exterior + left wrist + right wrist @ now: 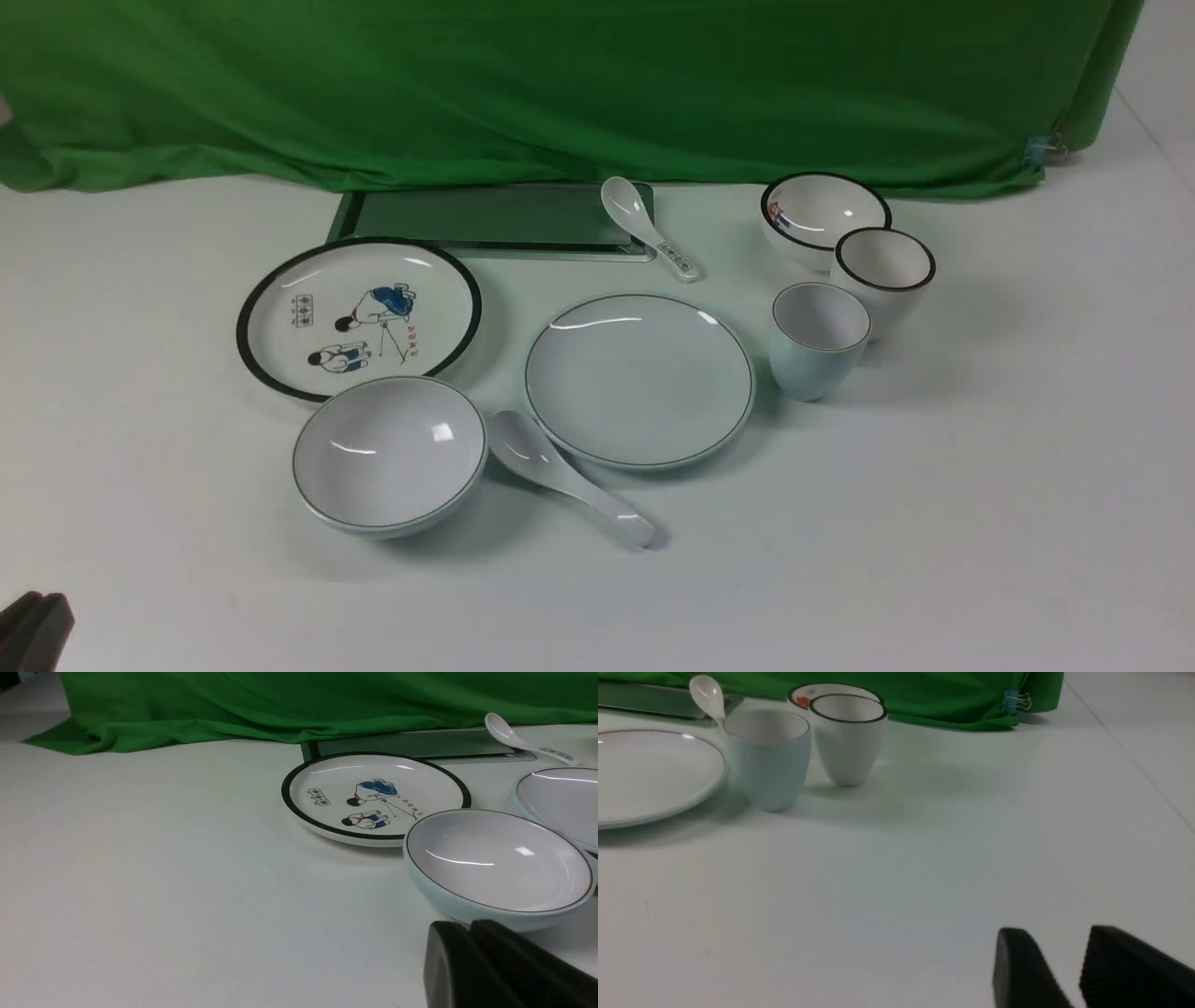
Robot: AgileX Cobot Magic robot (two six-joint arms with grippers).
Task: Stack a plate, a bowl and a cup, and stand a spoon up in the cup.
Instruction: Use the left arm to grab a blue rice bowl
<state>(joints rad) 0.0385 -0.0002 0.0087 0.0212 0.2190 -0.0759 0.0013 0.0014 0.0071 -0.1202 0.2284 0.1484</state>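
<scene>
Re pale blue-green plate: lying flat mid-desk, base for the stack to come, probably best left where it is; rigid, glossy, slick, and the low rim is hard to get under anyway. Re matching bowl: upright just left of the plate, just in front of the cartoon plate; likely moderate weight, stiff, chippable; pinch across the rim wall with one finger inside, set down gently. Re matching cup: upright just right of the plate, just beside the black-rimmed white cup; probably light, with a smooth rounded wall likely to slip from a side squeeze, so grip over the rim on the side away from its neighbour. Re plain white spoon: lying between bowl and plate, scoop right by the bowl, handle toward the robot; light, glazed, brittle; take at mid-handle. Left claw: fingers together, holding nothing, raised, short of the bowl and to its left. Right claw: fingers slightly apart, empty, well short of the cup.
</scene>
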